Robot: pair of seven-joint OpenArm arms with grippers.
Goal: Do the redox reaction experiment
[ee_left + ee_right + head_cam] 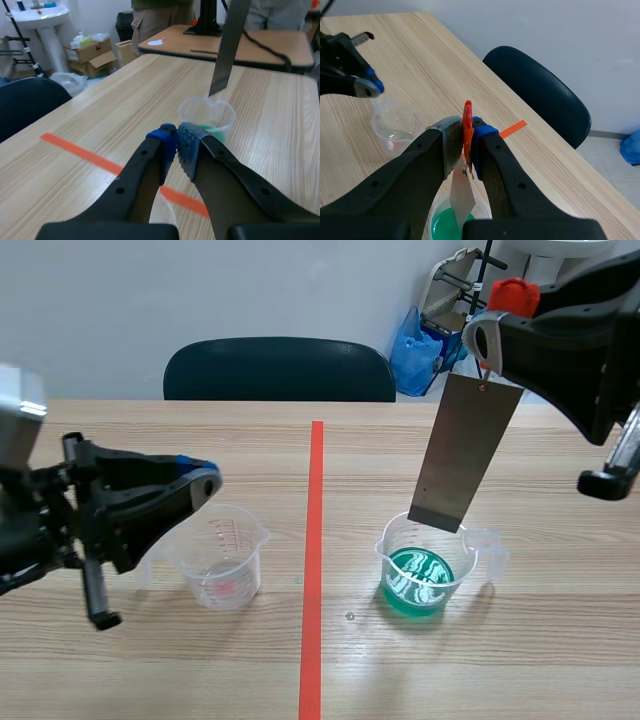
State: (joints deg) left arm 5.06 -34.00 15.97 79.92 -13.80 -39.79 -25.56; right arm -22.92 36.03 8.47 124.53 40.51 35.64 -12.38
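Wooden bench (150, 660), chair (280, 368) behind it. Right tool (484, 340) is clamped on an orange clip that holds the metal strip (463, 455) at its top end, with the clip showing between the pads. Strip hangs tilted over the beaker of green liquid (425, 570), lower edge about at the rim; can't tell if it touches the liquid. Strip looks thin, stiff, light and smooth, so it may swing or slip. Pinch on the clip seems right. Beaker looks like light plastic, easy to tip. Left tool (205, 483) is pinched closed on nothing, above the clear beaker (222, 560).
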